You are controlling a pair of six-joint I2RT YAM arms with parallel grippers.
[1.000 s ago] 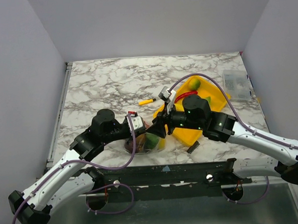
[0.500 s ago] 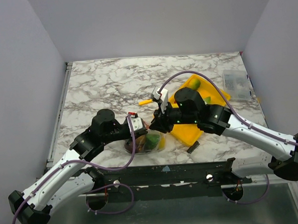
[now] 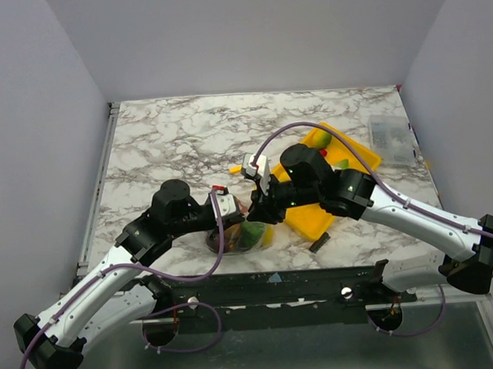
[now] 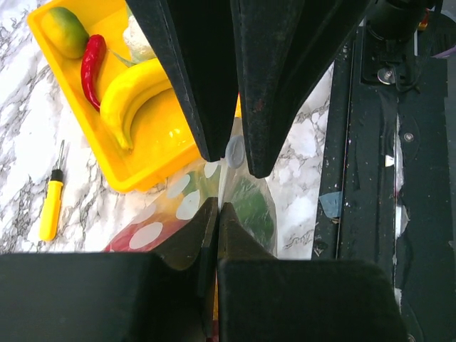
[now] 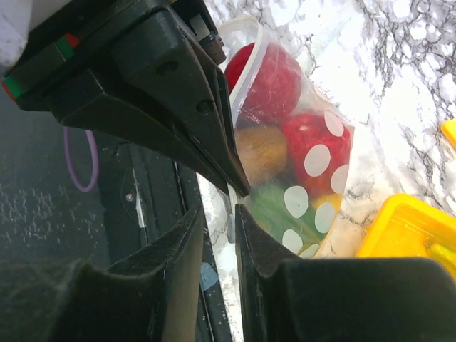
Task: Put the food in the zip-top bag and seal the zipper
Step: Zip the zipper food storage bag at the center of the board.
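On the marble table (image 3: 169, 131), the yellow tray (image 3: 310, 221) sits right of centre. The dotted bag (image 3: 247, 234) lies just left of it, near the front edge. The left gripper (image 4: 217, 212) pinches its top rim, fingers almost closed on the film; the right gripper's fingers are partly open around it. The bag looks soft, slippery and lumpy, so it is best held along the stiffer zipper (image 5: 258, 43). Only the left wrist view shows a banana (image 4: 132, 89) and red pepper (image 4: 91, 65) in the tray.
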